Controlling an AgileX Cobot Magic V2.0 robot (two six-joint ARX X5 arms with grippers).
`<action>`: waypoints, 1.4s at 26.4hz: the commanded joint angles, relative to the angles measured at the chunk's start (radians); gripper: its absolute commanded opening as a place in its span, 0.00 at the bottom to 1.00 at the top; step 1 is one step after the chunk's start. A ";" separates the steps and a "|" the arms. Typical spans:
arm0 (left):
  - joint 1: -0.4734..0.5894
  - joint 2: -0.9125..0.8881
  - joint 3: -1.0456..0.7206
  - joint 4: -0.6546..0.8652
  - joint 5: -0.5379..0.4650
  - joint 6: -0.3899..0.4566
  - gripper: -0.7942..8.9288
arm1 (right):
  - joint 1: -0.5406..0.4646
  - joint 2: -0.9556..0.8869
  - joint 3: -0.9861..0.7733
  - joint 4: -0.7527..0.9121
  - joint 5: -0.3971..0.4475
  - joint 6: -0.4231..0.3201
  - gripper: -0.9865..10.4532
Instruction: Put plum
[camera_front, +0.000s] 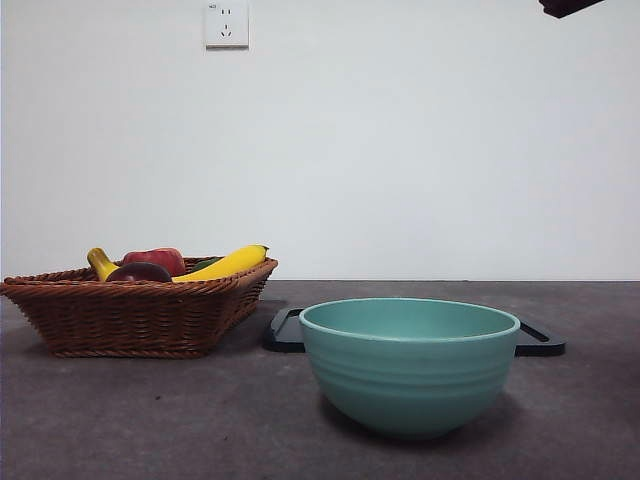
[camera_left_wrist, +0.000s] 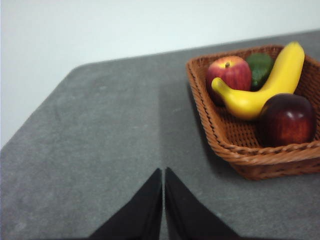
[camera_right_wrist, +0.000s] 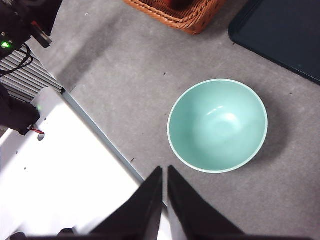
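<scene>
The dark maroon plum (camera_left_wrist: 286, 120) lies in a brown wicker basket (camera_left_wrist: 235, 150), beside a yellow banana (camera_left_wrist: 265, 85), a red apple (camera_left_wrist: 229, 74) and a green fruit (camera_left_wrist: 261, 67). In the front view the plum (camera_front: 139, 272) peeks over the basket rim (camera_front: 130, 310) at the left. The teal bowl (camera_front: 408, 362) stands empty in the front middle; it also shows in the right wrist view (camera_right_wrist: 217, 125). My left gripper (camera_left_wrist: 163, 172) is shut and empty, above bare table short of the basket. My right gripper (camera_right_wrist: 164, 170) is shut and empty, high above the table near the bowl.
A flat dark tray (camera_front: 285, 330) lies behind the bowl; it also shows in the right wrist view (camera_right_wrist: 280, 35). The table's front edge and a white base (camera_right_wrist: 60, 175) lie below the right gripper. A wall socket (camera_front: 226, 24) is on the back wall. A black arm tip (camera_front: 570, 6) shows at the top right.
</scene>
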 joint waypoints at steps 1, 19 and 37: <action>0.003 -0.002 -0.021 -0.008 -0.002 0.000 0.09 | 0.009 0.003 0.018 0.010 0.000 -0.012 0.09; 0.003 -0.002 -0.021 -0.008 -0.002 0.000 0.09 | 0.009 0.004 0.018 0.010 0.000 -0.012 0.09; 0.003 -0.002 -0.021 -0.008 -0.002 0.000 0.09 | -0.039 -0.016 0.015 0.128 0.091 -0.198 0.09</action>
